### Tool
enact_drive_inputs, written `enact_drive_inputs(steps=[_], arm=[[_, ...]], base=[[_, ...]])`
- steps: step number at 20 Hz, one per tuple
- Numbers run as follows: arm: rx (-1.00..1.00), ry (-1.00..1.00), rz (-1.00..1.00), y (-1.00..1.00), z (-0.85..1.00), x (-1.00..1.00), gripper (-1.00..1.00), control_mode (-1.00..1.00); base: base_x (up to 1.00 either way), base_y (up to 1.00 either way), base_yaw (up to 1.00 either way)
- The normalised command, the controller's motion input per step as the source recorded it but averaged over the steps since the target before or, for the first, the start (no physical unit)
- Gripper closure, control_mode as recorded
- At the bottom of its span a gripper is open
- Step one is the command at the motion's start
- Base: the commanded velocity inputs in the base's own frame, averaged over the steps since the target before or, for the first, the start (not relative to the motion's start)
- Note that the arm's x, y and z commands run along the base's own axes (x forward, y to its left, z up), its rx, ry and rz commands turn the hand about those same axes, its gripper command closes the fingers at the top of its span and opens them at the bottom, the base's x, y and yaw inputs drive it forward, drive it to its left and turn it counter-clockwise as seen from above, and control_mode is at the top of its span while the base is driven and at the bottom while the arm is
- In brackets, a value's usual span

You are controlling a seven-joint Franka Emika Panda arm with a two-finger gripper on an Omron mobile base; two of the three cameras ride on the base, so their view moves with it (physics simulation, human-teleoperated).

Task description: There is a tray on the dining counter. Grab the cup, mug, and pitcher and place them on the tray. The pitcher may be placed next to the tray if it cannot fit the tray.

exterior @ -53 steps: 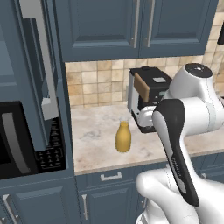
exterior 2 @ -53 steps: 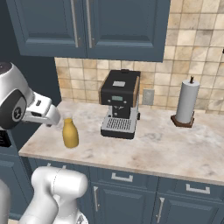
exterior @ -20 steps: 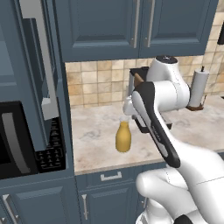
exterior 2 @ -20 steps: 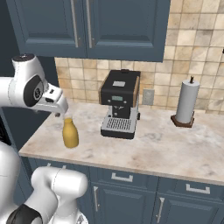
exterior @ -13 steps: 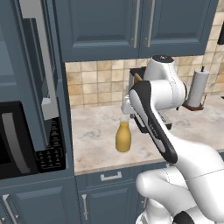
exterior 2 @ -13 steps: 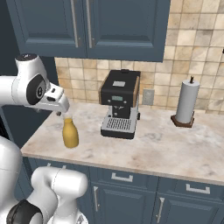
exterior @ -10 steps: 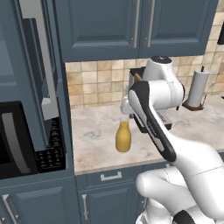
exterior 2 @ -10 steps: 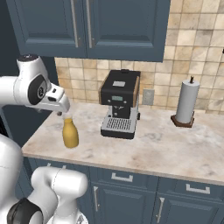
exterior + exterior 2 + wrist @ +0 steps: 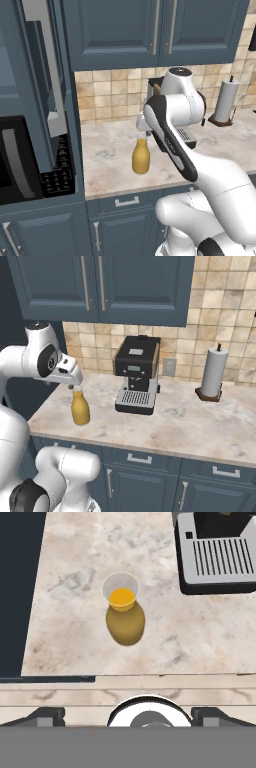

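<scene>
Amber pitcher (image 9: 141, 157) (image 9: 80, 408) (image 9: 124, 610) stands upright on the beige marbled surface (image 9: 110, 155), at centre of the left base view, left of the coffee machine (image 9: 137, 381). Short of it, on the robot's side, hangs the pincer (image 9: 70, 387), jaws spread wide, holding nothing.

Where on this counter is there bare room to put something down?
Widest bare stretch: between the coffee machine and the paper towel roll, running to the front edge. A smaller patch lies left of the pitcher, toward the tall cabinet. It's tightest between pitcher and coffee machine.
</scene>
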Motion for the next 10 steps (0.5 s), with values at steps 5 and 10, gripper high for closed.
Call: enact_drive_inputs(steps=[5, 10], arm=[[0.0, 0.0, 0.0, 0.0, -0.16, 0.13, -1.0, -1.0], [0.0, 0.0, 0.0, 0.0, -0.13, 0.18, -1.0, -1.0]], base=[[0.0, 0.0, 0.0], [0.0, 0.0, 0.0]])
